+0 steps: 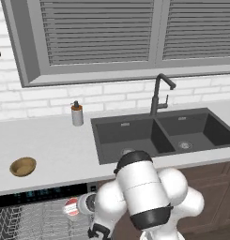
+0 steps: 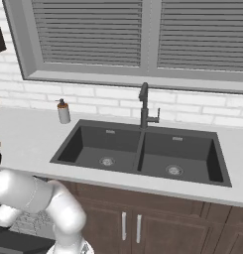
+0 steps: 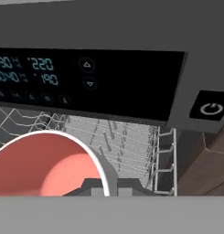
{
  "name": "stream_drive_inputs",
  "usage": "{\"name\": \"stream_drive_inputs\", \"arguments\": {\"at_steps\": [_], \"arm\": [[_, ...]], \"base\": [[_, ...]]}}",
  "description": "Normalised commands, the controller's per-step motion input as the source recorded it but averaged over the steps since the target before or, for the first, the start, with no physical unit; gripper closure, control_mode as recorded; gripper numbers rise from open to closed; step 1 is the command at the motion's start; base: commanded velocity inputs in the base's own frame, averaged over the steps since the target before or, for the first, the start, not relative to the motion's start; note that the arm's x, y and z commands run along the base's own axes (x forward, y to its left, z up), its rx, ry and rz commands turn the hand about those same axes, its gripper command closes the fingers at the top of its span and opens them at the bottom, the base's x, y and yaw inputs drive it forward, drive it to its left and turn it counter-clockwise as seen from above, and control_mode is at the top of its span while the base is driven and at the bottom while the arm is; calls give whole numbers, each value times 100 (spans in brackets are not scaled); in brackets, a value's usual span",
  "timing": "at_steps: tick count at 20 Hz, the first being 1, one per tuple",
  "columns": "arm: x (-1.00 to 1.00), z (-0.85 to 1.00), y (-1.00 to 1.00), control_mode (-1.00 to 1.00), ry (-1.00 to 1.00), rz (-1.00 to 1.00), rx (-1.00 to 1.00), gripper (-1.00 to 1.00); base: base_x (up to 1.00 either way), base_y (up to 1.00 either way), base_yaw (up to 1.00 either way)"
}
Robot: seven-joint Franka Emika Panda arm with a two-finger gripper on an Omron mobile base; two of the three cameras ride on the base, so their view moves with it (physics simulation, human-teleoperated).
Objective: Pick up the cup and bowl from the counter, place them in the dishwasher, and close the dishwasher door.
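Note:
My gripper [image 1: 80, 205] is shut on the cup [image 1: 71, 206], a small white cup with a red-pink inside. It is held low in front of the open dishwasher [image 1: 41, 192], just below the black control strip. In the hand view the cup [image 3: 45, 169] shows its open mouth at the lower left, with the control strip [image 3: 86, 82] above it and the silver wire racks [image 3: 122, 146] behind. The brown bowl [image 1: 22, 166] sits on the counter [image 1: 55, 140] at the left, above the dishwasher. A dark grey panel at the lower left looks like the dishwasher door [image 2: 16, 243], folded down.
A dark double sink [image 1: 158, 133] with a black faucet [image 1: 158, 93] is set into the counter to the right. A grey soap dispenser [image 1: 77, 114] stands by the back wall. Brown cabinet doors [image 2: 143, 218] lie under the sink, right of the dishwasher.

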Motion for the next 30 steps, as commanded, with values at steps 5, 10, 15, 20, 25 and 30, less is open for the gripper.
{"name": "stream_drive_inputs", "arguments": {"at_steps": [5,10,15,20,25,30], "arm": [[3,-35,28,-100,0,0,0,100],[0,-25,34,-100,-1,0,-1,100],[-2,-4,38,-100,0,0,0,-100],[-34,0,11,-100,-3,0,0,-100],[-64,20,0,-100,-5,0,0,-100],[-69,92,0,-100,-10,0,4,-100]], "base": [[0,0,0],[0,0,0],[0,0,0],[0,0,0],[0,0,0],[0,0,0]]}}
